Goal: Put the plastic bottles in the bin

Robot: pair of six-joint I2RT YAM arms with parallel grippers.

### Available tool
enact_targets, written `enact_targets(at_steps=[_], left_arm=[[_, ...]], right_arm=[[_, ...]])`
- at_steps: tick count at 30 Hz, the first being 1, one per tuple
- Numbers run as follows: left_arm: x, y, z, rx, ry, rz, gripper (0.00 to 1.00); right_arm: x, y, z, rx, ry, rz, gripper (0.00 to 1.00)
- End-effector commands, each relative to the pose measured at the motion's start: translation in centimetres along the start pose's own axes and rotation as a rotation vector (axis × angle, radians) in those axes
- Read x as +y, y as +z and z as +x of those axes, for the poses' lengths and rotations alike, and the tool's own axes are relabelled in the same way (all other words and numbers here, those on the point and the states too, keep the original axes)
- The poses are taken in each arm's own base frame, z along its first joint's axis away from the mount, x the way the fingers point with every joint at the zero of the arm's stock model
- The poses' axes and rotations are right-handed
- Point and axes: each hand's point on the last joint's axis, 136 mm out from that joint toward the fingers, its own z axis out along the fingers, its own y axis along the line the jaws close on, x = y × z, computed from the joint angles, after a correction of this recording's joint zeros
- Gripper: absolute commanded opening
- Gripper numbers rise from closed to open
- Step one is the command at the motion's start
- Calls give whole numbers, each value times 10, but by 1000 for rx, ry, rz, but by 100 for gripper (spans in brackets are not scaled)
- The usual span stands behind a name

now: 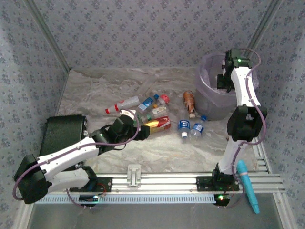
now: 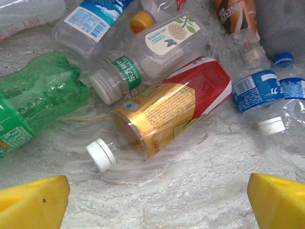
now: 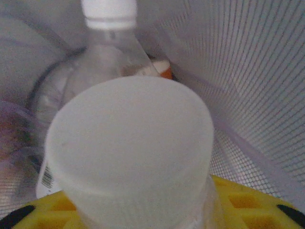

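The left gripper point(image 2: 156, 202) is spread near a red-gold bottle point(image 2: 237, 14), and the right gripper point(image 1: 223, 82) pinches a white-capped bottle point(image 3: 131, 152).

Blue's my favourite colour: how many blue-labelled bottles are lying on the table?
3: two bottles side by side before the bin, a third bottle at the pile's far side; others may be hidden.

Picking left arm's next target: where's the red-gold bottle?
Red-gold bottle lies mid-table in the top view, just ahead of the left gripper, between a green bottle and blue-label bottles.
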Motion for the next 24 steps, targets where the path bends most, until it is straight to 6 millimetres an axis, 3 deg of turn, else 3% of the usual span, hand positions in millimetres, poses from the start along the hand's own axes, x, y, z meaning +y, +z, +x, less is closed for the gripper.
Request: enact_targets(at_steps=[1, 6, 13, 19, 24], left_arm=[[-4, -3, -9, -2, 4, -3, 95], [-5, 0, -10, -7, -9, 3, 94], [-2, -1, -7, -2, -6, -7, 94], [0, 0, -6, 9, 34, -25, 96], [5, 3, -8, 62, 120, -91, 100]], right_arm=[[-3, 7, 8, 38, 32, -23, 57], [-3, 9, 10, 42, 55, -25, 77], [-4, -12, 6, 7, 49, -23, 86], [-7, -60, -4, -87, 61, -50, 90], [-8, -115, -7, -204, 102, -95, 92]])
